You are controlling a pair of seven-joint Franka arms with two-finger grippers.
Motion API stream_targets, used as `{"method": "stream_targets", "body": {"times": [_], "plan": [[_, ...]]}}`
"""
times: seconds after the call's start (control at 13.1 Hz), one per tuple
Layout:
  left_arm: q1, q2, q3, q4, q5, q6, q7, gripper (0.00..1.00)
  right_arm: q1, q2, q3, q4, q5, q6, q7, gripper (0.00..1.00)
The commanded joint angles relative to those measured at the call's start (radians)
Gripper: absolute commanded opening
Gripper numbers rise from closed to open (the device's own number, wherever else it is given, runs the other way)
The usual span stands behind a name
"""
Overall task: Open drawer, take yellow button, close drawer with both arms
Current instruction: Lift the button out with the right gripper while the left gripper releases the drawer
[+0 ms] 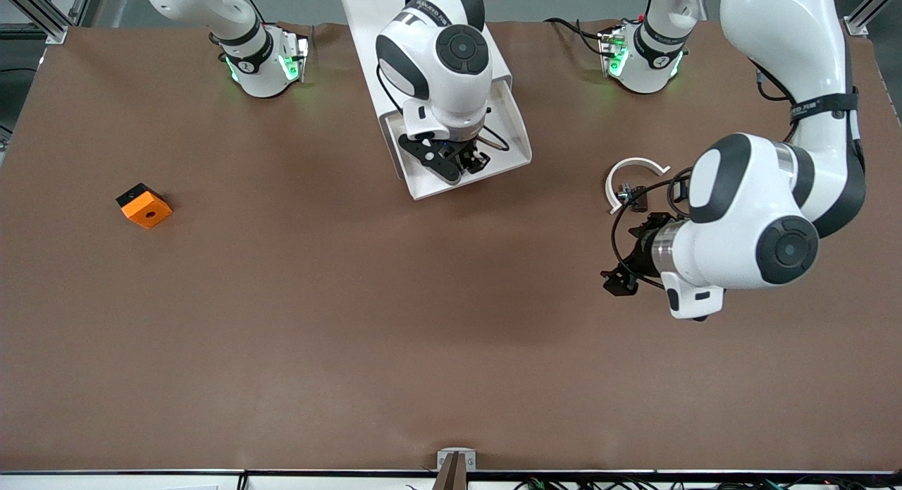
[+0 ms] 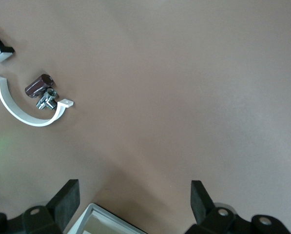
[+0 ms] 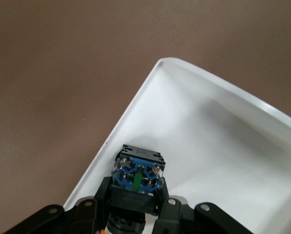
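Note:
The white drawer stands pulled open from its cabinet at the middle of the table, near the robots' bases. My right gripper reaches down inside it. In the right wrist view that gripper is shut on the button, whose dark blocky body with a blue terminal face sits between the fingers just above the drawer's floor, near its rim. My left gripper hangs open over bare table toward the left arm's end; its fingers hold nothing.
An orange square block with a centre hole lies toward the right arm's end. A white curved piece with small metal and brown parts beside it lies close to the left gripper.

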Motion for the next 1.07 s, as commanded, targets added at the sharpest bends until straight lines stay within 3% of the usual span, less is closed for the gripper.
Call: {"method": "stream_targets", "body": {"times": [0.0,0.15,0.38,0.69,0.99], "plan": [[-0.003,-0.081,-0.032,-0.107,0.029,0.059,0.051,1.00,-0.029,-0.023,0.003,0.026,0.021,-0.011,-0.016,0.17],[-0.003,-0.125,-0.050,-0.195,0.029,0.119,0.087,1.00,-0.078,-0.051,0.004,0.061,0.019,-0.093,-0.056,0.18],[-0.003,-0.153,-0.098,-0.301,0.029,0.226,0.135,1.00,-0.170,-0.101,0.001,0.109,0.021,-0.282,-0.324,0.18],[-0.009,-0.148,-0.156,-0.341,0.060,0.263,0.210,1.00,-0.378,-0.187,-0.001,0.099,0.014,-0.384,-0.814,0.18],[-0.101,-0.152,-0.193,-0.419,0.093,0.366,0.210,1.00,-0.616,-0.206,-0.002,0.050,-0.013,-0.390,-1.267,0.20]]}}
